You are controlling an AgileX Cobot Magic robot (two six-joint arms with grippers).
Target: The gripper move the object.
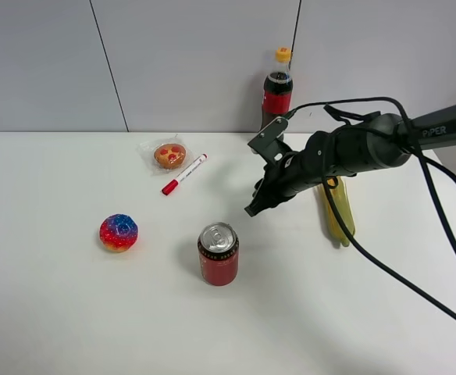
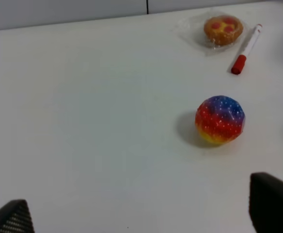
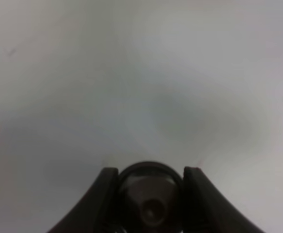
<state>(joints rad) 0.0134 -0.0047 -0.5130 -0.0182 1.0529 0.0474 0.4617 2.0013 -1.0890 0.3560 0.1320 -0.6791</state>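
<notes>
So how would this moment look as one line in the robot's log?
right gripper: shut on object, over table near soda can | left gripper: open, empty | ball, marker: on table

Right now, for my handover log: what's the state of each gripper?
Left gripper: open, holding nothing.
Right gripper: closed on the object.

Soda can (image 1: 218, 254) stands near right hand (image 1: 252, 209); open table (image 1: 306, 312) right of can.
</notes>
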